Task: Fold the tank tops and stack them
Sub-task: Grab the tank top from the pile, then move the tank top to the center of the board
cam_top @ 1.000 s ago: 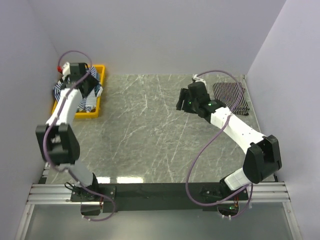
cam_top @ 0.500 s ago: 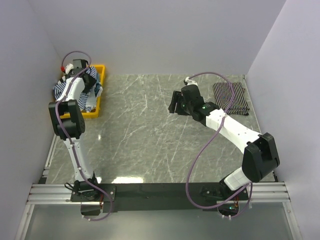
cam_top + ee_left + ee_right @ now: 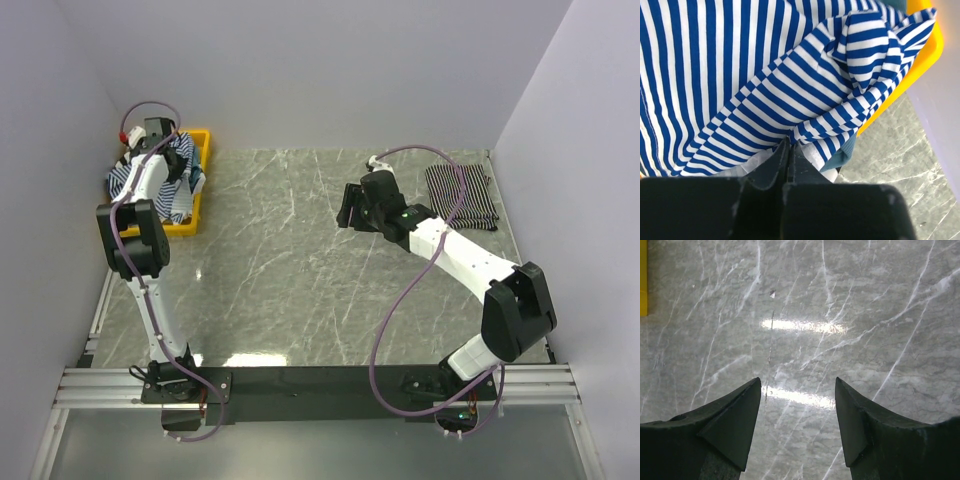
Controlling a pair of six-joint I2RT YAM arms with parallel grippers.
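Observation:
Blue-and-white striped tank tops [image 3: 181,192] are heaped in the yellow bin [image 3: 203,137] at the far left. My left gripper [image 3: 163,150] reaches down into that heap. In the left wrist view its fingers [image 3: 790,146] are pressed together, pinching the edge of a blue-and-white striped top [image 3: 765,90]. A bit of the teal top [image 3: 847,152] peeks out beneath. A black top with thin white stripes [image 3: 461,195] lies folded at the far right. My right gripper [image 3: 346,212] hovers open over bare table, left of the folded top; nothing sits between its fingers [image 3: 797,385].
The yellow bin's rim [image 3: 935,42] stands close to the left wall. A corner of the bin [image 3: 643,280] shows at the left edge of the right wrist view. Grey walls enclose the marble table [image 3: 290,270] on three sides.
My left gripper has closed on the striped fabric in the bin, and its arm has moved away from the left wall. My right gripper has moved left, away from the folded black top.

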